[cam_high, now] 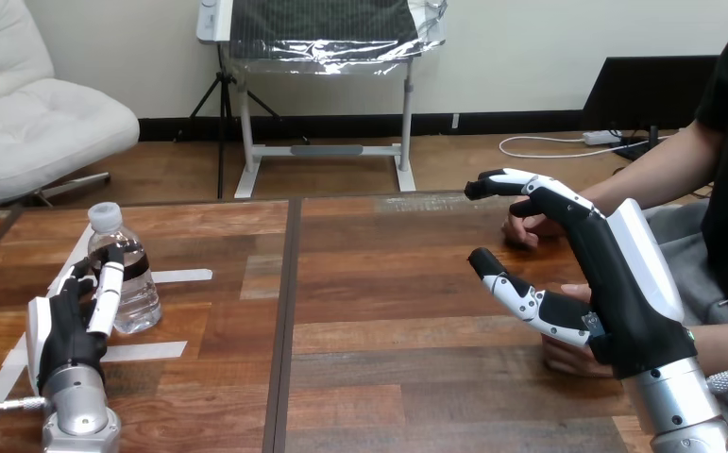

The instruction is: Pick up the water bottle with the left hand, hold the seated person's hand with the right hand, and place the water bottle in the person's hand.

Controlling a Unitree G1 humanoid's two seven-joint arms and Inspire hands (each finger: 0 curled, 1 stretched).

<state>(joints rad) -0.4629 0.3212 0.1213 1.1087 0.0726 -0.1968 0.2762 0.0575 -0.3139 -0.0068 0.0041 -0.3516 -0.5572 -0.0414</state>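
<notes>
the right arm's silver forearm (676,406) comes up from the bottom right corner, closest of all, and ends in the right hand (629,302). the hand stands on edge above the table's right side, with its white back shell turned to the right. its fingers (506,177) reach out straight toward the left and the thumb (520,294) is spread well below them, so the hand is released and grasps nothing.

the wooden table (388,377) fills the lower part of the view, with a dark seam running front to back down its middle.

the seated person is at the right edge, with both hands over the table's right end. the person's farther hand (530,229) shows in the gap between the right hand's fingers and thumb, beyond them. the person's nearer hand (567,359) lies on the table just under the heel of the right hand. whether either one touches the robot hand i cannot tell, and nothing of the robot's curls round them.

at the bottom left the left arm's forearm (78,415) rises to the left hand (62,335), whose palm side is turned toward the water bottle (133,283). the hand is up against the bottle's near left side. whether it has closed on the bottle i cannot tell.

the water bottle stands upright on the table near its left end, well apart from the person's hands. it is clear, with a dark label band and a white cap (105,215).

strips of white tape (178,276) lie flat on the wood just beside the bottle.
</notes>
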